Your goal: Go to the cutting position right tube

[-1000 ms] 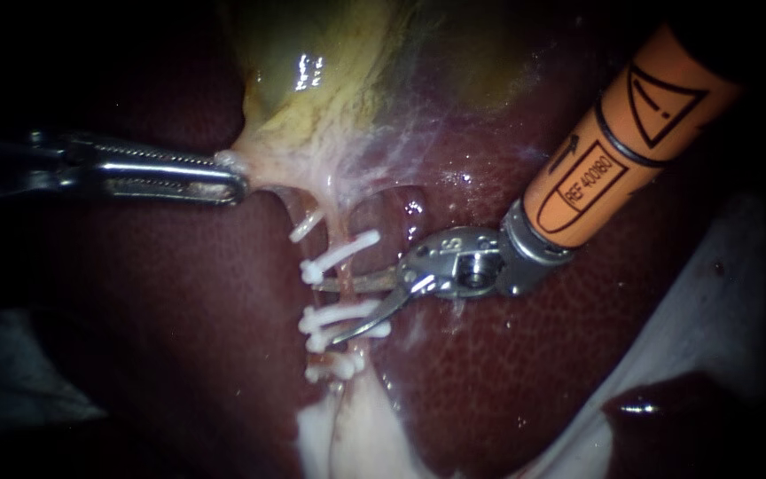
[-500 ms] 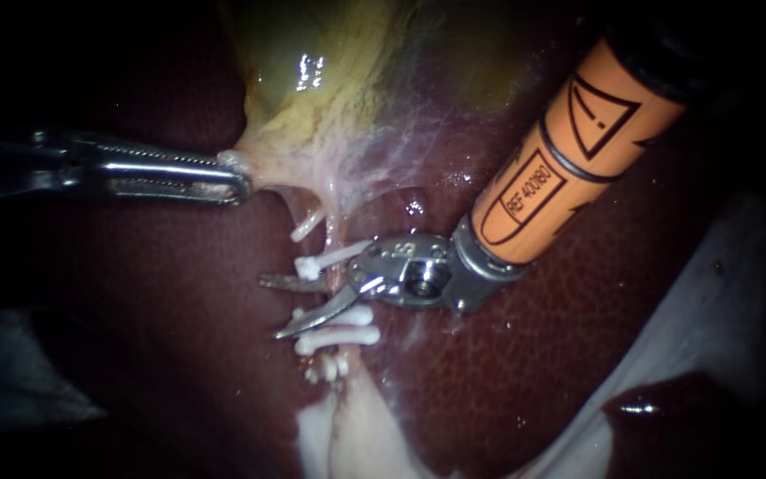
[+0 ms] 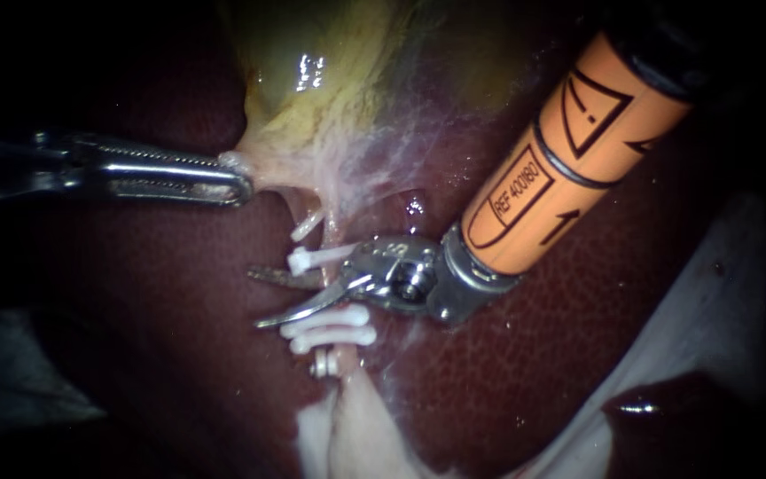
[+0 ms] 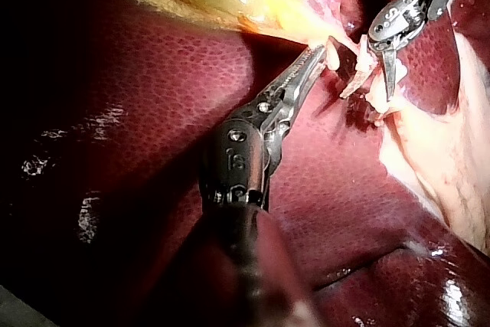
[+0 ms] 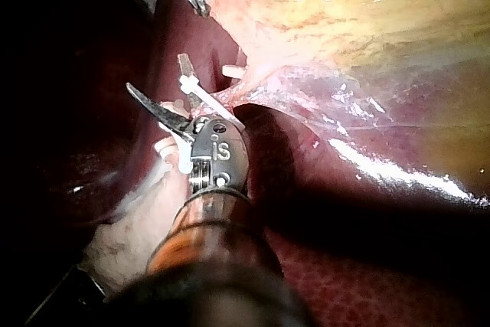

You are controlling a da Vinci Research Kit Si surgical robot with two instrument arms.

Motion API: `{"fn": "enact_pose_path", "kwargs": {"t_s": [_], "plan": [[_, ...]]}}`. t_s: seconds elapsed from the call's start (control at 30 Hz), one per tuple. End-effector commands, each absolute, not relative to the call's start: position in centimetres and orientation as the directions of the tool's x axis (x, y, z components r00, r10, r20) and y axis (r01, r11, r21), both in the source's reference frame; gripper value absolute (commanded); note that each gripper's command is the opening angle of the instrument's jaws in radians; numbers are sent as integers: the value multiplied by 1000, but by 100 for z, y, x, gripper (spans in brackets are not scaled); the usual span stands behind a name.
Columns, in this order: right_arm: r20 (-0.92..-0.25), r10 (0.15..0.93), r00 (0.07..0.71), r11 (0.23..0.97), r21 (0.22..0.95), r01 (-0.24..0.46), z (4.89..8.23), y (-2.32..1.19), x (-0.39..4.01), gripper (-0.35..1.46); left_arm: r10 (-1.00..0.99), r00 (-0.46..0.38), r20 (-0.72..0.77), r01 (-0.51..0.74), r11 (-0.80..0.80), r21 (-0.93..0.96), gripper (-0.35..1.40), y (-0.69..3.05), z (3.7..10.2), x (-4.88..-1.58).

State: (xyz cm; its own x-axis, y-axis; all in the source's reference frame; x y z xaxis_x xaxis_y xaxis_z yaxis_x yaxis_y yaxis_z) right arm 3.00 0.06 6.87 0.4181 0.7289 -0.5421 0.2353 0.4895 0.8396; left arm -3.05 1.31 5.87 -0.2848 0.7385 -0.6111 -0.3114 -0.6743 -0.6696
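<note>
Orange-sleeved right instrument (image 3: 259, 299): has slid toward frame left within the last second — jaws open, tips now past the tube.
Right tube (image 3: 333, 235): frame centre, crossing the open gap between upper clip (image 3: 316, 259) and lower clips (image 3: 330, 326); cutting position looks about reached.
Left instrument (image 3: 237, 184): jaws clamped on gallbladder (image 3: 312, 89) neck, upper left.
Obstacles: clips hug both jaws — neighbouring tube (image 3: 306, 211) close.
</note>
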Motion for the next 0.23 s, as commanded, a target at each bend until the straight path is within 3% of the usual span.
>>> {"fn": "enact_pose_path", "kwargs": {"t_s": [0.03,0.23], "plan": [[-543,729,417,489,839,238,686,6,300,133,738,-285,-612,-310,-675,-670,-35,131,587,-305],[-543,730,415,489,839,239,686,6,300,135,738,-285,-612,-310,-675,-669,-35,130,587,-305]]}}
